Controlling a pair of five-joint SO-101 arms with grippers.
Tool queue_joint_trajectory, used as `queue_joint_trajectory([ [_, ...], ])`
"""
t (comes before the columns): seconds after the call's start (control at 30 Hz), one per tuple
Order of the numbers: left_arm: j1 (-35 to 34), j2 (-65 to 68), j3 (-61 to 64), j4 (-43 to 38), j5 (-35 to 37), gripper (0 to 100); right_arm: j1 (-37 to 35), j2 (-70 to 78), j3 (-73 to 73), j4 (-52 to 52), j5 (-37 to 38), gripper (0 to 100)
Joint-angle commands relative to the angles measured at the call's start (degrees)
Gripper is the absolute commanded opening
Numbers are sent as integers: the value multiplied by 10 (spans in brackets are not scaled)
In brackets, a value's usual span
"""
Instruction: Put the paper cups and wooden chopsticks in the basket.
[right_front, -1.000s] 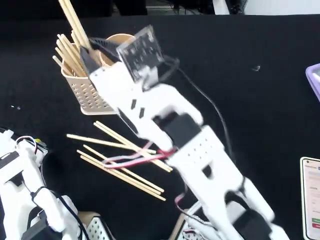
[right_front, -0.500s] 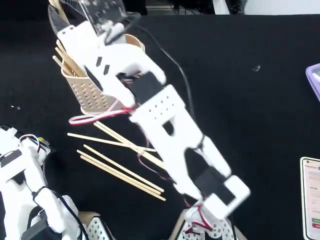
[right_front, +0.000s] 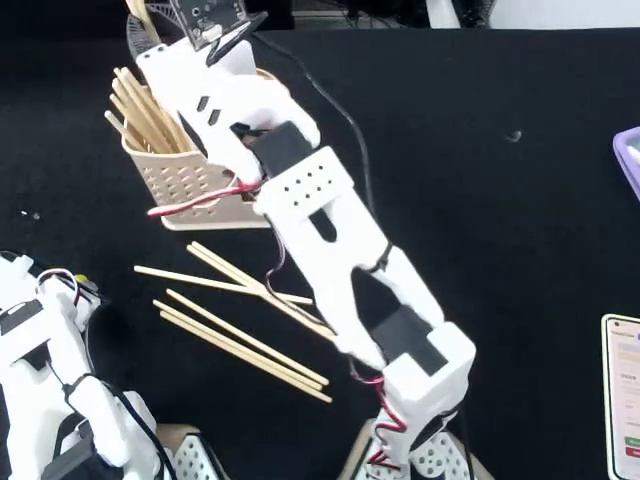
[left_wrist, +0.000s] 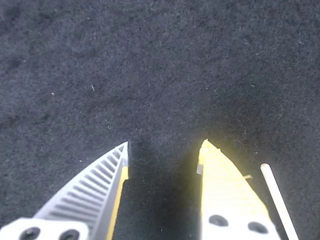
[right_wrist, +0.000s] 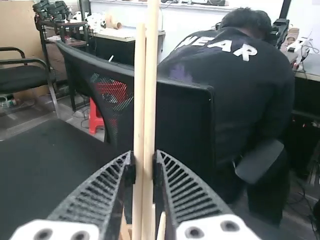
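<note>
Near the left corner, left arm (right_front: 50, 400): its white body sits low at the table's near edge, folded close to its base.
Left gripper (left_wrist: 162, 150): the jaws stand spread, with nothing between them, pointing down at the black cloth (left_wrist: 150, 60). One stick end (left_wrist: 277, 200) lies on the cloth just beside the yellow finger.
Basket (right_front: 185, 185): a beige perforated tub stands upright towards the far left of the table. A bundle of wooden chopsticks (right_front: 140, 110) rises from it, leaning towards the left.
Right gripper (right_wrist: 143, 170): the jaws are pressed onto a pair of chopsticks (right_wrist: 145, 90) held side by side and upright. In the high view this end of the arm is above the basket's far side.
Loose chopsticks (right_front: 240, 325): several lie flat on the cloth between the basket and the arm bases. Some cross each other, and a few pass under the right arm.
Right arm (right_front: 310, 200): it stretches diagonally from its base at the near centre up over the basket.
Right edge: a purple object (right_front: 628, 160) pokes in halfway up, and a flat white-faced device (right_front: 620, 400) lies nearer the front. Both are well apart from the basket.
</note>
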Motion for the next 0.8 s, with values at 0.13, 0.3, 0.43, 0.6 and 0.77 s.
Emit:
queue_joint_trajectory([
  [0.13,8,-14,-15,-6,-2,224,1,-8,78,-14,-5,11],
  [0.3,9,-14,-15,-6,-21,224,0,-40,112,-14,-5,11],
  [0.43,9,-14,-15,-6,-21,224,-11,-85,161,-14,-4,11],
  [0.6,9,-14,-15,-6,-23,224,-33,-145,245,-64,0,11],
  [0.77,9,-14,-15,-6,-24,224,-33,-184,334,-164,0,11],
])
